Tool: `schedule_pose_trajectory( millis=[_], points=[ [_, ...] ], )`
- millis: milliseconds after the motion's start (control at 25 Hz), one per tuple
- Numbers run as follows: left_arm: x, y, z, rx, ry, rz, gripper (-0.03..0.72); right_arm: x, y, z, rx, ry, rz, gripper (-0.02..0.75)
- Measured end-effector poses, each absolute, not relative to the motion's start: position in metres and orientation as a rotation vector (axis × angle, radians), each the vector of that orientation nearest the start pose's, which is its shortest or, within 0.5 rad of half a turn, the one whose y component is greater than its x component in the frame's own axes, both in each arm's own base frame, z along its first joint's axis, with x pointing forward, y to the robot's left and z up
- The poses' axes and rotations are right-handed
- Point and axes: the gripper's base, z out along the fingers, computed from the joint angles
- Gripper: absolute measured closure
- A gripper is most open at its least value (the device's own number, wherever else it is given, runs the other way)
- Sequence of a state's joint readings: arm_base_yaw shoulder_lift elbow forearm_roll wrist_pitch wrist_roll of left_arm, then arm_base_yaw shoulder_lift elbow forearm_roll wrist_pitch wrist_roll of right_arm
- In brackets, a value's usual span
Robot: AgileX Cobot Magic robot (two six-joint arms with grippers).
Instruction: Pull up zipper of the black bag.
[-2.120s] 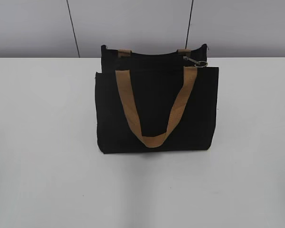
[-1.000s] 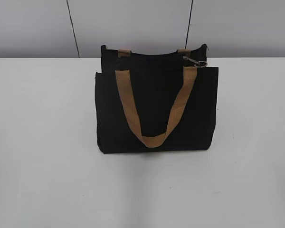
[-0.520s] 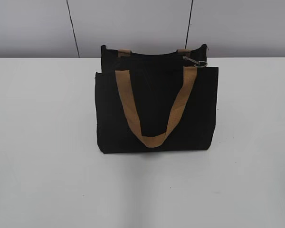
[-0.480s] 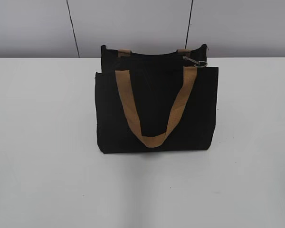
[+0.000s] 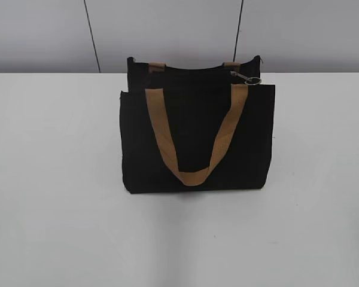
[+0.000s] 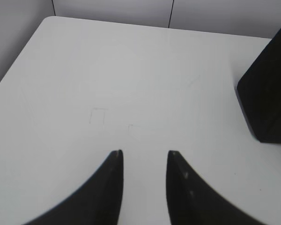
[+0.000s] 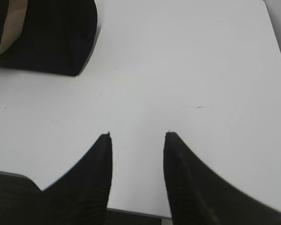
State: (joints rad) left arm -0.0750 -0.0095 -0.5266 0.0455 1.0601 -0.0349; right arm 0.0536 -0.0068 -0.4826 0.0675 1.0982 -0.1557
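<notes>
Bag: the black bag (image 5: 197,134) stands upright on the white table (image 5: 54,179), about mid-table, toward the far edge, front panel facing the ext cam.
Handles: front tan handle (image 5: 194,173) hangs down in a U over the bag's front; tops of the rear handle (image 5: 157,66) peek above the back edge.
Zipper: the zipper (image 5: 246,78) pull, small silver w/ a ring, sits at the bag's top right corner, just above where the front handle meets the rim. Zip line itself is black on black, can't tell how far it's closed.
My left claw: left gripper (image 6: 144,159) hovers over bare table, fingers spread w/ a clear gap, nothing between them. Bag's corner (image 6: 267,93) shows at the right edge of my left wrist view, well apart from the tips.
My right claw: right gripper (image 7: 137,140) also spread, nothing held, over bare table near the front edge. Bag's lower corner (image 7: 51,37) w/ a bit of tan handle (image 7: 9,23) sits at upper left of my right wrist view, apart from the tips.
Ext view: neither of my arms shows there.
Contact: no claw touches bag or zipper.
Backdrop: grey wall panels (image 5: 167,30) behind the table.
</notes>
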Motion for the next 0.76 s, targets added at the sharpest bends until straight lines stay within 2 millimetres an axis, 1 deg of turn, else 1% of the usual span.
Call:
schedule_pose_trajectory(
  millis=[760],
  points=[
    [-0.0093, 0.0043, 0.2847, 0.039, 2.006, -0.015, 0.449, -0.006, 0.0052, 0.2696, -0.222, 2.079, 0.02, 0.445]
  ],
)
